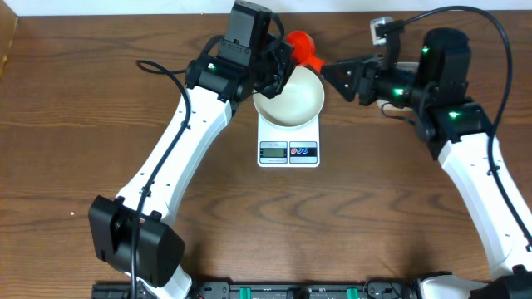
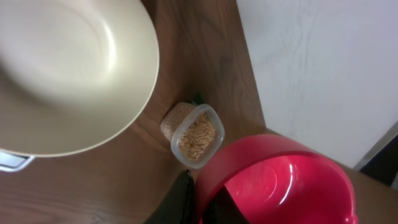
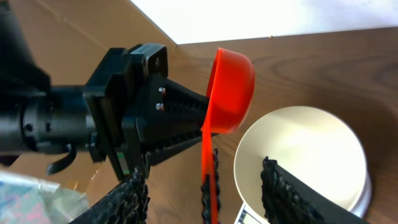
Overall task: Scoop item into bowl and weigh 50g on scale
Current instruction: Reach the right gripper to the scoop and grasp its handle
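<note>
Red scoop (image 1: 301, 46), one, tight in left jaws; right jaws wide; one bowl (image 1: 293, 101), one scale (image 1: 288, 152).

A dark brown wood-grain worktop (image 1: 349, 224) fills the overhead view under even light. In the left wrist view a white surface (image 2: 323, 62) lies past its edge at 2 o'clock; wall or floor, unclear. The right wrist view shows a tan panel (image 3: 43, 31) at 10 o'clock.

White bowl (image 1: 291, 98) sits on the scale (image 1: 288, 151); tan beans (image 2: 198, 138) lie in a clear tub (image 2: 176, 138).
</note>
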Robot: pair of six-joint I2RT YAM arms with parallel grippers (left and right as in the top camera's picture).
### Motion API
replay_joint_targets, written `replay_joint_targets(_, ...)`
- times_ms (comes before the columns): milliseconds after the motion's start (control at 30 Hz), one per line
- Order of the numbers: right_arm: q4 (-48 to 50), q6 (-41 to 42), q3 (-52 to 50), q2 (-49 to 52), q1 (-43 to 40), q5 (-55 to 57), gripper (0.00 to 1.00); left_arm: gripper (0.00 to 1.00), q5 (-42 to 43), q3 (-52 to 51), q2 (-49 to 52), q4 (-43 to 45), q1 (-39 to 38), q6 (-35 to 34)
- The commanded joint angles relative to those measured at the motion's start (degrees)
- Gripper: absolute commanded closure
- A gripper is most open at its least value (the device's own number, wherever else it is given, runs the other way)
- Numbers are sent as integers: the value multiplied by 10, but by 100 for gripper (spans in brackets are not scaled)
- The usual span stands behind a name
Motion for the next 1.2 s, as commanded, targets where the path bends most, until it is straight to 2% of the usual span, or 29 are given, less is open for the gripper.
replay_joint_targets(0,0,48,11,2,20,54,49,93,13,-2,8,-2,2,-35)
replay_joint_targets(133,0,72,11,2,27,72,56,93,14,-2,8,-8,2,-36)
replay_joint_targets(400,1,76,11,2,27,75,61,93,23,-2,8,-25,2,-36)
replay_joint_targets(567,0,76,11,2,30,75,71,93,23,-2,8,-29,2,-36)
replay_joint_targets(900,1,76,11,2,41,77,79,93,24,-2,8,-30,2,-36)
replay_joint_targets(1167,0,76,11,2,41,78,94,93,24,-2,8,-29,2,-36)
